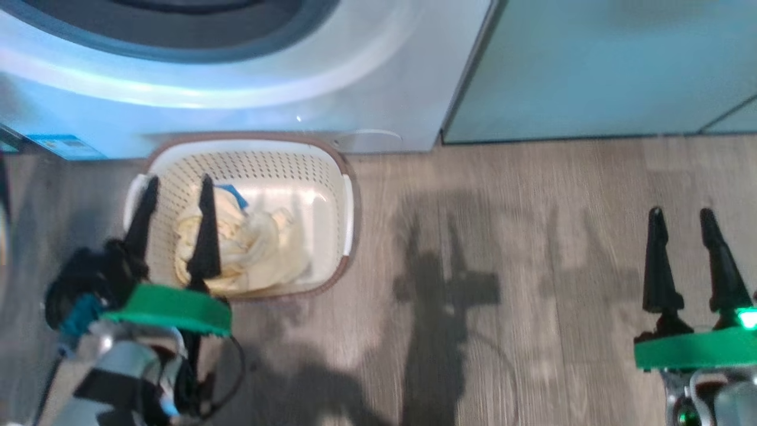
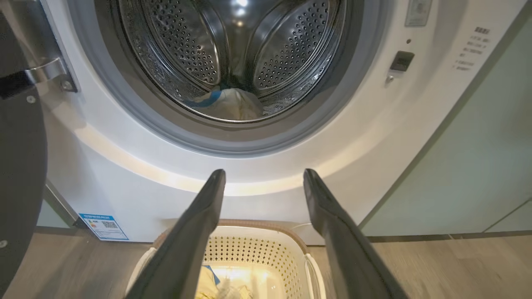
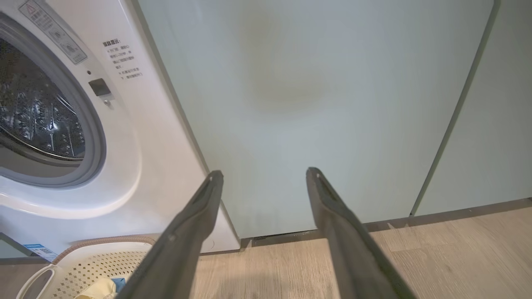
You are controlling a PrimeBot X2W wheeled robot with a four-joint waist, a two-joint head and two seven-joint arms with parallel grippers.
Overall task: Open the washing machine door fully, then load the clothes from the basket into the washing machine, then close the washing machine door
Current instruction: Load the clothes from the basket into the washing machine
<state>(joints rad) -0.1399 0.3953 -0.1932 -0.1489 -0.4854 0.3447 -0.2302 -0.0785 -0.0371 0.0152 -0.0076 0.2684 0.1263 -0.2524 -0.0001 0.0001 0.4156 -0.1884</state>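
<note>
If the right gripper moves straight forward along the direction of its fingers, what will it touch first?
Most likely the pale teal cabinet door beside the washing machine. The open right gripper points at its flat face, nothing between; how far is unclear.

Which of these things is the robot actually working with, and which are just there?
Part of the job:
- washing machine
- washing machine door, swung open
- basket
- clothes in the basket
- one garment already loaded
- left end effector, open over the basket

Just there:
- teal cabinet doors
- wooden floor
- blue sticker
</note>
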